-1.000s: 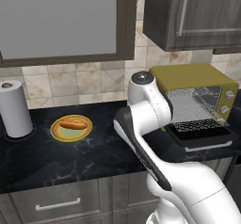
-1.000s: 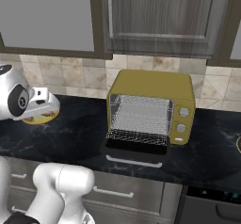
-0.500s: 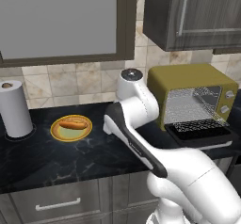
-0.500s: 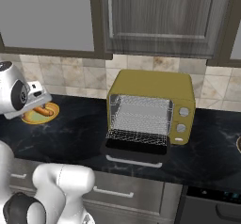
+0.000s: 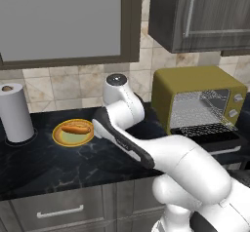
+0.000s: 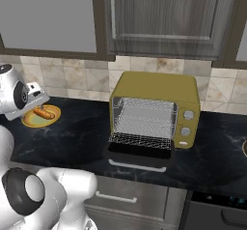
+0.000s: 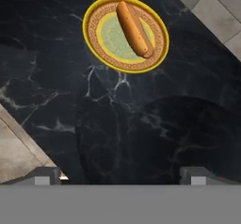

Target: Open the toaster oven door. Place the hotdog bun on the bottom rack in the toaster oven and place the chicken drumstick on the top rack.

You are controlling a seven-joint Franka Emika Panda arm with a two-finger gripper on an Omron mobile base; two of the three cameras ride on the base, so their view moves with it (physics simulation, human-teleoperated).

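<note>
Oven point(image 6: 155, 109) door point(image 6: 140, 152) is down flat, racks bare. Bun point(image 7: 134, 28) lies on the yellow plate point(image 7: 93, 40), on the counter point(image 5: 44, 160) well left of the oven, between it and the paper towel roll point(image 5: 16, 113). Gripper point(image 7: 120, 175) hangs over the counter near the plate, jaws spread wide, holding nothing.

A round yellow plate with a green centre point(image 7: 106, 53) sits on the black marble bench point(image 5: 44, 163), near a white paper towel roll point(image 5: 16, 113) standing upright by the beige tiled backsplash point(image 6: 72, 77) under dark grey wall cabinets point(image 6: 159, 19).
</note>
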